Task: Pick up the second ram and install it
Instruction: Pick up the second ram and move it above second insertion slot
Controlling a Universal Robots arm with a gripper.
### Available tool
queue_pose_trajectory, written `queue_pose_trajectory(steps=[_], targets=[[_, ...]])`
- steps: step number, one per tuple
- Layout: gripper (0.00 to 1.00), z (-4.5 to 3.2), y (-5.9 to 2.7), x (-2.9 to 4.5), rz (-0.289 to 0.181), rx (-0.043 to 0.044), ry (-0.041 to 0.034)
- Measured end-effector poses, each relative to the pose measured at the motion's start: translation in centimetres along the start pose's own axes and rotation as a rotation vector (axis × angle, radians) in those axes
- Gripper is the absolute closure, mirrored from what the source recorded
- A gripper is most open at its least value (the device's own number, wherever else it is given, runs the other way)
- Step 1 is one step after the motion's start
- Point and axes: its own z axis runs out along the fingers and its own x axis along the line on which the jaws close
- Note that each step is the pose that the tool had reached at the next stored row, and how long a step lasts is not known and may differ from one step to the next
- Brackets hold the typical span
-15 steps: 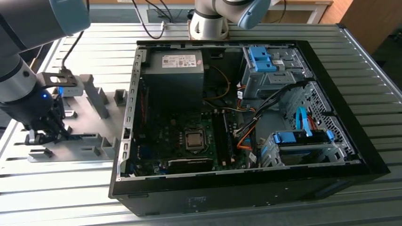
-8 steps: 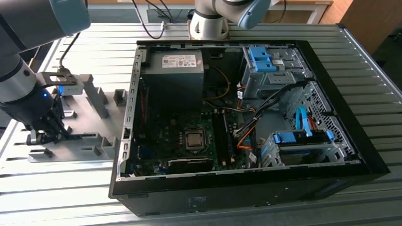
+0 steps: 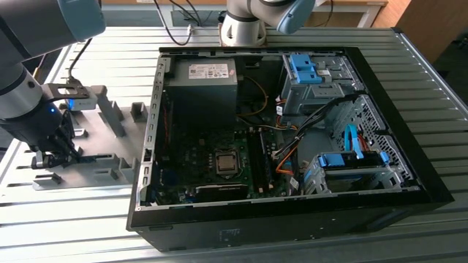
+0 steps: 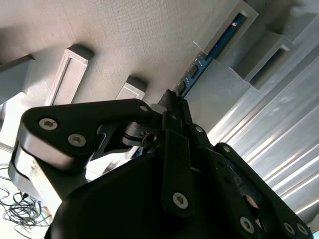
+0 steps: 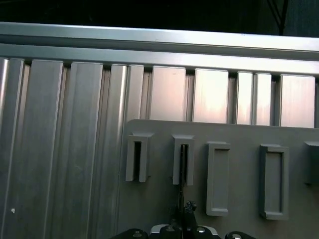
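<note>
My claw, drawn narrow, pinches the second ram by its top edge; it stands edgewise in a grey fixture slot, nine o'clock of the PC case, leaving that edge graspable.

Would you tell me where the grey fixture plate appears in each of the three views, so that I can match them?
Exterior view: the grey fixture plate lies at the exterior view's left of the PC case.
Second wrist view: the plate lies beyond the gripper, with the second ram in one slot.
First wrist view: the plate carries a row of slotted blocks.
Shared landmark: the ribbed metal table under it.
</note>
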Motion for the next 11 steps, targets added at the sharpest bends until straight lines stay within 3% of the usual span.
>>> queue_pose_trajectory(steps=[11], targets=[[0.86,-0.22,0.01,0.0,0.015,0.0,-0.0002]])
